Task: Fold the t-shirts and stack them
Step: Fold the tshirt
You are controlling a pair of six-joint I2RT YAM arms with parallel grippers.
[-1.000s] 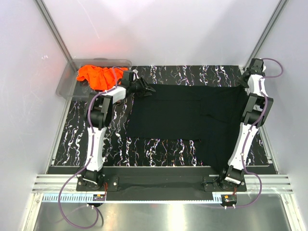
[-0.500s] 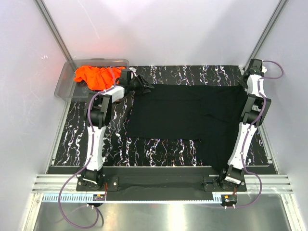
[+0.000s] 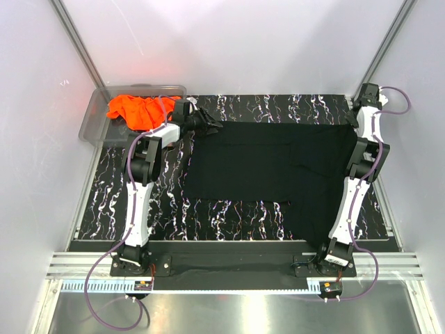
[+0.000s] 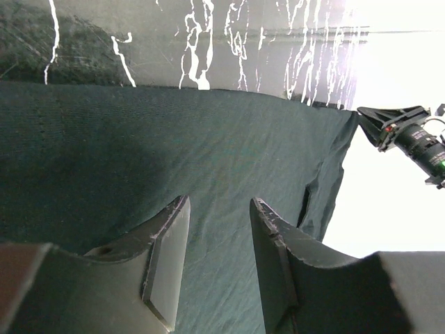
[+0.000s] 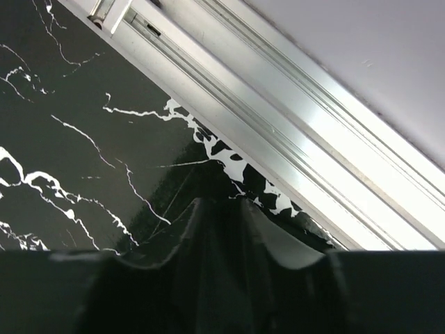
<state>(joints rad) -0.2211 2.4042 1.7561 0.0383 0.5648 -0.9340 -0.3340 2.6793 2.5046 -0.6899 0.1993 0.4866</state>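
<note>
The black t-shirt (image 3: pixel 278 167) lies spread flat on the marbled table and fills the left wrist view (image 4: pixel 139 139). My left gripper (image 3: pixel 207 121) hovers at its far left corner with jaws open and empty (image 4: pixel 219 203), fabric showing beyond the gap. My right gripper (image 3: pixel 359 118) sits at the shirt's far right corner. In the right wrist view its jaws (image 5: pixel 222 203) are partly open with dark cloth between and around them. The orange t-shirt (image 3: pixel 135 110) is bunched in the clear bin (image 3: pixel 92 124) at the far left.
An aluminium rail (image 5: pixel 278 146) runs along the table's far right edge, close behind the right gripper. The right arm's wrist (image 4: pixel 410 136) shows past the shirt's far corner in the left wrist view. White walls enclose the table on three sides.
My left gripper stayed over the shirt's far left corner and now stands open. The shirt's far edge lies straighter. The right gripper shifted slightly back.
</note>
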